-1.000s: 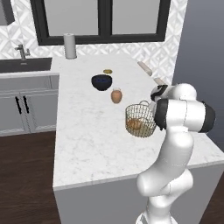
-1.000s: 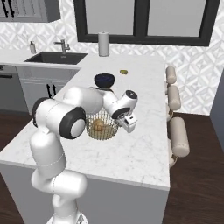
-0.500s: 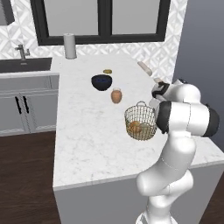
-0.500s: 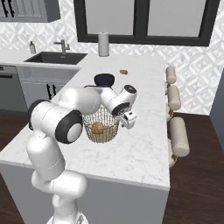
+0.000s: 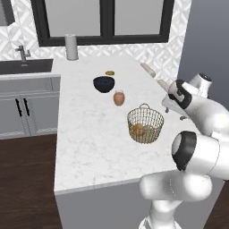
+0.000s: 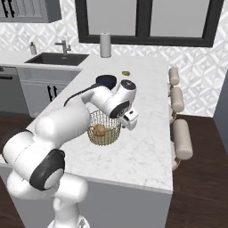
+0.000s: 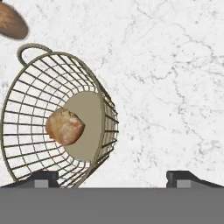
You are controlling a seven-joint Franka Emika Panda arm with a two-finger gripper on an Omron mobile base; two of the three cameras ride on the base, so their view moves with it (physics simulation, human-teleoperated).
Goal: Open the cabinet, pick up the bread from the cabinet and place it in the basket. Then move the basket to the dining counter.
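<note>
The brass wire basket (image 5: 145, 125) stands upright on the white marble dining counter (image 5: 89, 134), near the middle of its width. The golden-brown bread (image 5: 137, 130) lies inside it on the beige base. My gripper (image 5: 169, 106) hovers just right of the basket and a little above it, open and empty. In the right base view the gripper (image 6: 132, 121) sits beside the basket (image 6: 104, 129), with the bread (image 6: 99, 130) showing through the wires. The hand view looks down on the basket (image 7: 105, 105) and the bread (image 7: 64, 126), with the gripper (image 7: 113, 178) fingertips set wide apart. Cabinets are in view at the left.
An orange-brown cup (image 5: 118, 97) and a dark bowl (image 5: 103, 84) stand behind the basket. A paper towel roll (image 5: 71, 46) is at the back by the window, and a sink (image 5: 22, 67) at the left. Padded stools (image 6: 180, 133) line the counter's right side.
The jaws have gone from shut to wide open beside the basket, and the hand has drawn back and up a little. The basket and the bread have come down a little onto the counter.
</note>
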